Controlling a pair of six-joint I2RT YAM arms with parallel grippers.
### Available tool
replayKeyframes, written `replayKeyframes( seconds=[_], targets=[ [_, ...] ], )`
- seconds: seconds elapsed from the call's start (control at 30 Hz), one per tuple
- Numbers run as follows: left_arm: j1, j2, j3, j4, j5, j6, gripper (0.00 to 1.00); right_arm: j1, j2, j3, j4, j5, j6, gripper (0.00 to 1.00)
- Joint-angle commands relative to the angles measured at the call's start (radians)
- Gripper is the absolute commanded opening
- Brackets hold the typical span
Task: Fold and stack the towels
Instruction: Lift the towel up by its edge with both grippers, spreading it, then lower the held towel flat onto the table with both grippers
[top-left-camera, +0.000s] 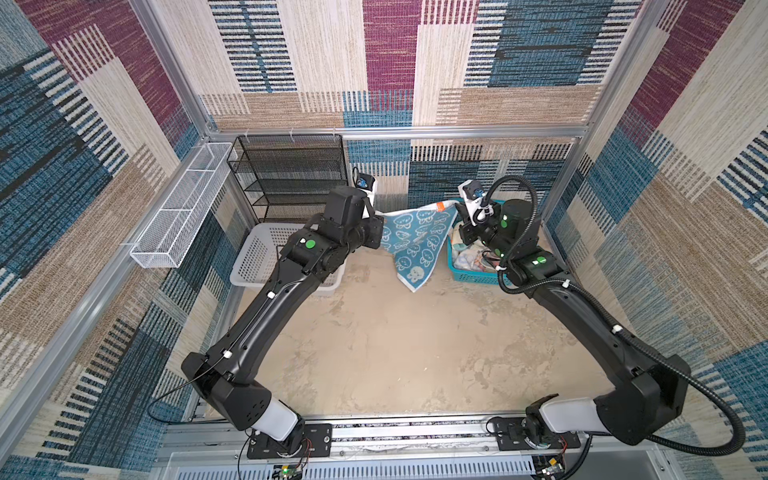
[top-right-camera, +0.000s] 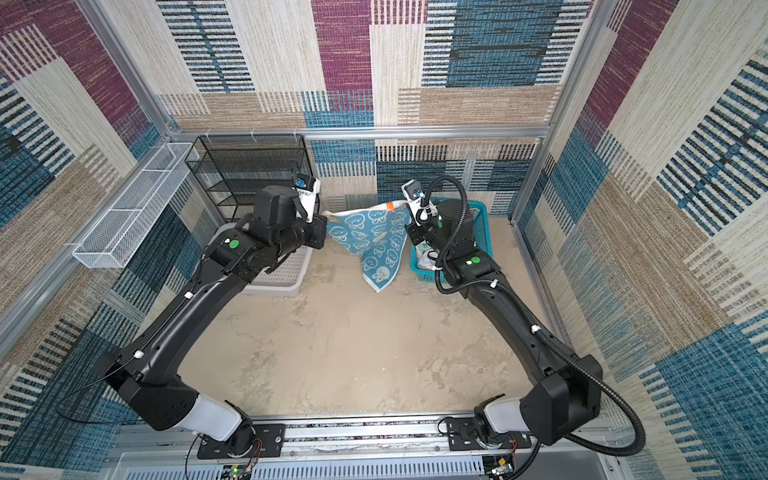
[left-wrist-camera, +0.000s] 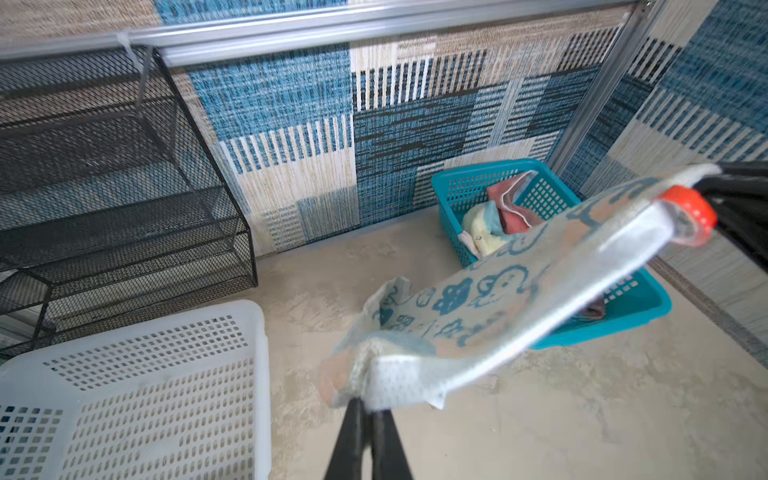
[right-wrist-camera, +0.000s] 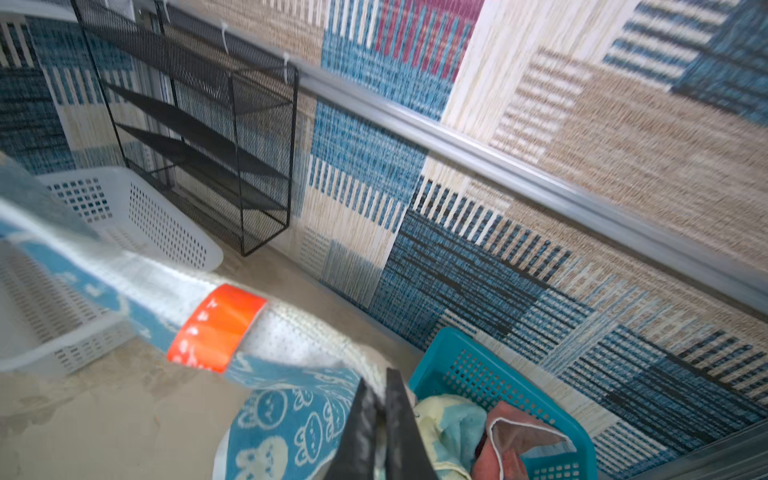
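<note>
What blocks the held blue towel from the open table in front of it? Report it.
Nothing visible. The blue towel hangs between the left gripper and right gripper; the table in front lies bare, with the white basket and teal basket off to the sides.

I have the towel strung between left gripper and right gripper, each pinching an upper corner, above the back middle of the table; its free corner hangs down. The left basket sits back-left under my left arm, the mesh shelf rack behind it against the back wall, the wire trough on the left wall. The right basket sits back-right, other towels in it.
</note>
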Motion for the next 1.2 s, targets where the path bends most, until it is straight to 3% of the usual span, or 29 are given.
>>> replayKeyframes(
  seconds=[0.0, 0.4, 0.67, 0.9, 1.17],
  targets=[
    [0.0, -0.067, 0.01, -0.052, 0.02, -0.051, 0.0, 0.001, -0.043, 0.018, -0.048, -0.023, 0.035, 0.0],
    [-0.009, -0.396, -0.159, -0.099, 0.213, -0.213, 0.0, 0.005, -0.33, -0.058, -0.153, -0.352, 0.144, 0.0],
    [-0.011, -0.545, -0.187, -0.106, 0.23, -0.268, 0.0, 0.004, -0.451, -0.074, -0.16, -0.502, 0.216, 0.0],
    [-0.011, -0.577, -0.149, -0.105, 0.243, -0.243, 0.0, 0.005, -0.466, -0.048, -0.13, -0.533, 0.268, 0.0],
    [-0.01, -0.483, -0.182, -0.073, 0.119, -0.204, 0.0, 0.005, -0.39, -0.08, -0.116, -0.374, 0.258, 0.0]
  ],
)
